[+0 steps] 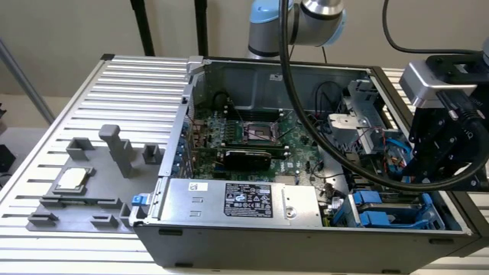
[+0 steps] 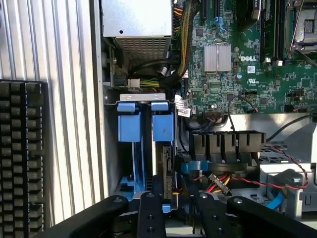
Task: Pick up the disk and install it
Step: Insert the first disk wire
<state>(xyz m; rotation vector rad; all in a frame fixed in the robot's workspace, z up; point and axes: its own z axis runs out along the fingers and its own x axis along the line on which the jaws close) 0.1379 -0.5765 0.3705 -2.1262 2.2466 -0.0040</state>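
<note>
Hanging over the drive bay [image 1: 397,209] at the lower right of the exterior view, the gripper [image 2: 173,210] is seen with spread fingers well above the blue drive carriers, no disk between the jaws.

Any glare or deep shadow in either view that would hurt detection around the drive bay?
Wrist view: the heatsink and the table slats reflect brightly, while the bay below the blue carriers sinks into shadow. Exterior view: the case is evenly lit inside, with only a mild sheen on the silver box.
</note>
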